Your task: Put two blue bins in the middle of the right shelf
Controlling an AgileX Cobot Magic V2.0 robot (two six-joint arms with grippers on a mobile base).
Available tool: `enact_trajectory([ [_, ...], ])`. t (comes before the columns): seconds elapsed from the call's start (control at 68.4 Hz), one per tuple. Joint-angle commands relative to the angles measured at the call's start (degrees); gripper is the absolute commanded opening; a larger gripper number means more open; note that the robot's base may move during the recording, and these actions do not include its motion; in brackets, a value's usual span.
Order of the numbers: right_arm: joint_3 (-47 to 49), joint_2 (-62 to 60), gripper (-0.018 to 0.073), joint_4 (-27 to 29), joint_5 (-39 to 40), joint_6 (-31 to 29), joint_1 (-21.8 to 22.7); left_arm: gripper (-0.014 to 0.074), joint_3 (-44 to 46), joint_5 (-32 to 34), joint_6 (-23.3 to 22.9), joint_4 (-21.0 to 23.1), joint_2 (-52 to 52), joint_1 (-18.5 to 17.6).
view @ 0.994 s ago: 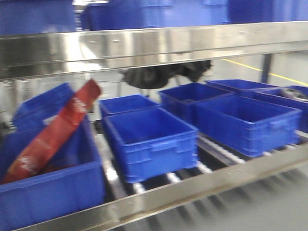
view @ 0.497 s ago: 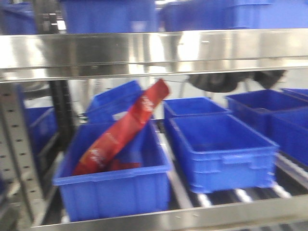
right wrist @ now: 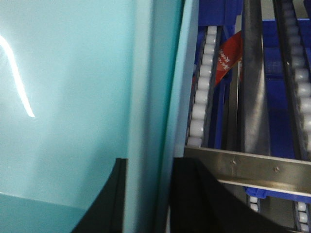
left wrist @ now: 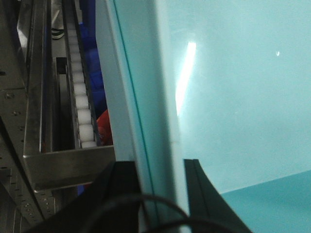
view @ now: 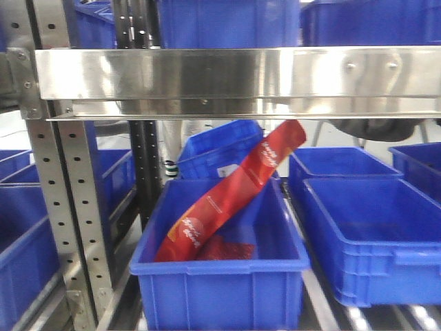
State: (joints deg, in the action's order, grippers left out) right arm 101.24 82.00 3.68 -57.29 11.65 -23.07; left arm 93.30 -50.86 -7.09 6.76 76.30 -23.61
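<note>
A pale aqua blue bin (left wrist: pixel 233 97) fills the left wrist view. My left gripper (left wrist: pixel 160 194) is shut on its side wall, one black finger (left wrist: pixel 121 194) outside and one inside. The same smooth aqua bin (right wrist: pixel 63 97) fills the right wrist view, where my right gripper (right wrist: pixel 148 199) is shut on the opposite wall. A thin seam runs along the rim; I cannot tell whether two bins are nested. The shiny steel shelf rail (view: pixel 234 72) crosses the front view. Neither gripper nor the aqua bin shows in that view.
Under the rail, a dark blue ribbed bin (view: pixel 220 289) holds a leaning red bag (view: pixel 227 200). More dark blue bins (view: pixel 379 234) sit to its right. A perforated upright (view: pixel 62 207) stands at left. Roller lanes (left wrist: pixel 80 97) and a steel front rail (right wrist: pixel 252 167) lie beside the held bin.
The front view has swung left: the bin with the red bag slid from the left edge to the centre, and the perforated upright has come into view.
</note>
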Motion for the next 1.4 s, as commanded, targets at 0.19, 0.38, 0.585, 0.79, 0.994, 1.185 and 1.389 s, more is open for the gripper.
enact_trajectory([
  [0.19,0.8,-0.6,-0.0155,1.6,5.6,-0.1,0.0,-0.0111,1.1,4.3,0.8,3.1,-1.1,-0.3],
  [0.38,0.8,-0.6,-0.0155,1.6,5.6,-0.1,0.0,-0.0111,1.1,4.3,0.8,3.1,-1.1,-0.3],
  [0.585,0.8,-0.6,-0.0155,1.6,5.6,-0.1,0.0,-0.0111,1.1,4.3,0.8,3.1,-1.1,-0.3],
  [0.79,0.8,-0.6,-0.0155,1.6,5.6,-0.1,0.0,-0.0111,1.1,4.3,0.8,3.1,-1.1,-0.3],
  [0.994,0.8,-0.6,-0.0155,1.6,5.6,-0.1,0.0,-0.0111,1.1,4.3,0.8,3.1,-1.1,-0.3],
  [1.185,0.8,-0.6,-0.0155,1.6,5.6,-0.1,0.0,-0.0111,1.1,4.3,0.8,3.1,-1.1,-0.3],
  [1.389,0.8,-0.6,-0.0155,1.6,5.6,-0.1,0.0,-0.0111,1.1,4.3,0.8,3.1,-1.1,-0.3],
])
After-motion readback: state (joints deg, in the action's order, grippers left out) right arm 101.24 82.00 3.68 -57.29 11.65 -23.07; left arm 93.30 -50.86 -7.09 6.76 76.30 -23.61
